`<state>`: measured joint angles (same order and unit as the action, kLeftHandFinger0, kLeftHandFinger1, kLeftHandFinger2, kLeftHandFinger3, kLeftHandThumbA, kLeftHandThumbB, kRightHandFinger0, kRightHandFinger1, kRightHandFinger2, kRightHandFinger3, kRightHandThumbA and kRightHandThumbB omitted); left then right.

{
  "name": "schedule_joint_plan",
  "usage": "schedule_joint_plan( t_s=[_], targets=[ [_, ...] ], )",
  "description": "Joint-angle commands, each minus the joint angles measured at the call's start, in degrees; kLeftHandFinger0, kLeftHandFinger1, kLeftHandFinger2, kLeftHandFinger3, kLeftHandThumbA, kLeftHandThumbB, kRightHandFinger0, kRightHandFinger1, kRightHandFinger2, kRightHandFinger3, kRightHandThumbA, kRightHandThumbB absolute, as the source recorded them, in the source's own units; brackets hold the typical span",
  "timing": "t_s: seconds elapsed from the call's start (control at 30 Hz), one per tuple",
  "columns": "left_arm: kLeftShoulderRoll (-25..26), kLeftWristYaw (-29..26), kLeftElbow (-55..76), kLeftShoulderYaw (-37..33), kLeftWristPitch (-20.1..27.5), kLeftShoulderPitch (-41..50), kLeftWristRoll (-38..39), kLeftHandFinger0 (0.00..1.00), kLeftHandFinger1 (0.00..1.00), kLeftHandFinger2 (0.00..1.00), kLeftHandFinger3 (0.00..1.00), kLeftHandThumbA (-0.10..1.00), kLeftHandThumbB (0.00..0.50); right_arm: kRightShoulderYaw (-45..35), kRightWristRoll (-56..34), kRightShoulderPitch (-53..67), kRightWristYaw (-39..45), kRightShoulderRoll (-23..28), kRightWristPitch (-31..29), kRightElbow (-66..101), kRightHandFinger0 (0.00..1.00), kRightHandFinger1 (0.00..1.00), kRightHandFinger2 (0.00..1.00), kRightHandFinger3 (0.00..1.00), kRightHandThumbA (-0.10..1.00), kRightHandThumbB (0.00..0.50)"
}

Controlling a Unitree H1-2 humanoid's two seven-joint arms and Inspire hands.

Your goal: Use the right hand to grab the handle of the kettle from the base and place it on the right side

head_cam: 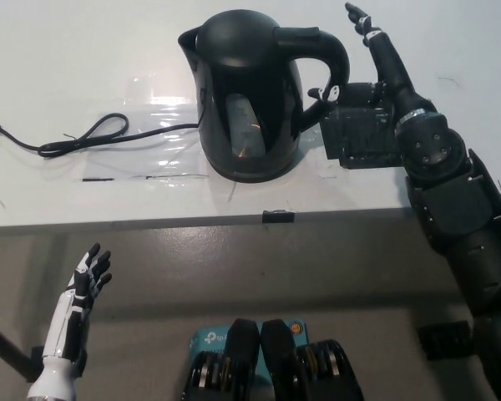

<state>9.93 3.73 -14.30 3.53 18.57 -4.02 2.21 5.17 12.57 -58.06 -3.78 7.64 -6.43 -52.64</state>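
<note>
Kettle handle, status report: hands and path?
Right hand open beside the kettle, handle not gripped. Left hand open, low below the table. Nothing blocking the handle.

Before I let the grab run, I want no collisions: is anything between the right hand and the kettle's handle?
Nothing visible. The right hand sits open just right of the kettle, beside its handle.

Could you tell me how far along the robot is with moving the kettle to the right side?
Nothing is moved yet: the kettle stands on its base, cord trailing to picture left. In hand is the approach: the right hand is beside the handle, fingers spread, not closed on it. Left: grasp the handle, lift, set down to the right. The left hand rests low, below the table edge.
</note>
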Motion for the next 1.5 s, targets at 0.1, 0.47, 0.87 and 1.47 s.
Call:
schedule_joint_plan(
  t_s=[0.1, 0.47, 0.87, 1.47],
  targets=[
    [0.59, 0.03, 2.43, 0.33, 1.23, -0.55, -0.18, 1.00, 1.00, 1.00, 1.00, 1.00, 0.500, 0.11, 0.28, -5.44, -2.67, -0.26, -4.67, -2.87, 1.00, 1.00, 1.00, 1.00, 0.96, 0.319],
    [0.80, 0.29, 2.58, 0.53, 1.36, -1.00, 0.30, 1.00, 1.00, 1.00, 1.00, 1.00, 0.500, -0.74, -1.06, -7.82, -3.24, -1.74, -6.36, -5.00, 1.00, 1.00, 1.00, 1.00, 0.96, 0.327],
    [1.01, 0.71, 2.89, 0.51, 0.76, -1.05, 0.67, 1.00, 1.00, 1.00, 1.00, 1.00, 0.500, -2.23, -0.22, -7.75, -10.61, -4.17, -10.92, -4.76, 1.00, 1.00, 1.00, 1.00, 0.69, 0.233],
    [1.10, 0.53, 2.91, 0.78, 0.62, -2.05, 0.69, 1.00, 1.00, 1.00, 1.00, 1.00, 0.500, 7.19, 11.25, -11.85, -30.77, -4.57, -10.10, -12.94, 0.00, 0.27, 0.67, 0.80, -0.10, 0.157]
  ],
)
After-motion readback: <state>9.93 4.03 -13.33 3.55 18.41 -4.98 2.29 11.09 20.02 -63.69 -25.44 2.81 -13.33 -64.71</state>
